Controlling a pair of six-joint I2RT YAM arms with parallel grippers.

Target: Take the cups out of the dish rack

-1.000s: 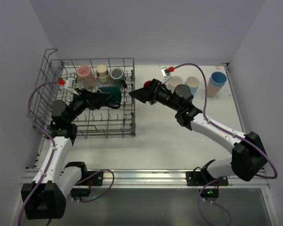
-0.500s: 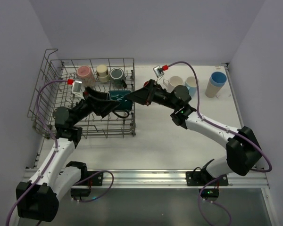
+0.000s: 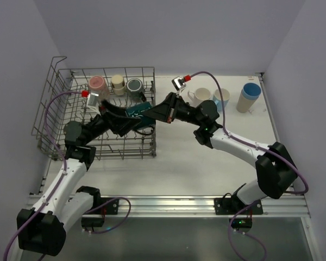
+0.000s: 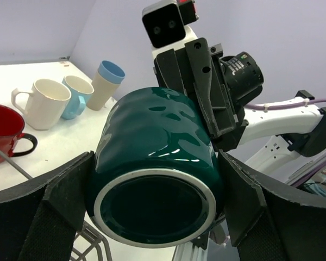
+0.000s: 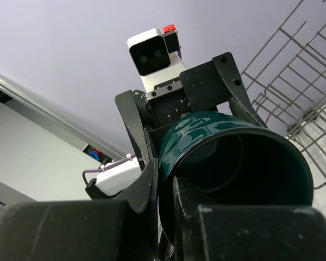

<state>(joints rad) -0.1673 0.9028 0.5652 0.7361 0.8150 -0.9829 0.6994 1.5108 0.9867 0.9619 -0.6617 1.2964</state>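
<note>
- The left tool [image 3: 131,115] is opening around the body of the dark teal cup [image 4: 152,141], with one finger on each side.
- The cup is held on its side between the two tools. Its base is turned toward the left tool's wrist and its mouth toward the right tool [image 3: 152,113].
- The right tool is closed on the cup's rim, with one finger seen outside the wall and the other inside the mouth.
- Cup and tools are raised above the right-hand part of the dish rack [image 3: 125,147], close to its right edge.
- Beyond the left tool, along the rack's far side, a pink cup [image 3: 96,83], a cream cup [image 3: 118,82] and a grey cup [image 3: 134,85] are lined up.
- Behind the right tool, a white mug [image 3: 202,94], a light blue mug [image 3: 223,97] and a blue tumbler [image 3: 251,95] stand on the bench [image 3: 206,163].
- A red cup [image 4: 2,133] is seen beside the white mug in the left wrist view only.
</note>
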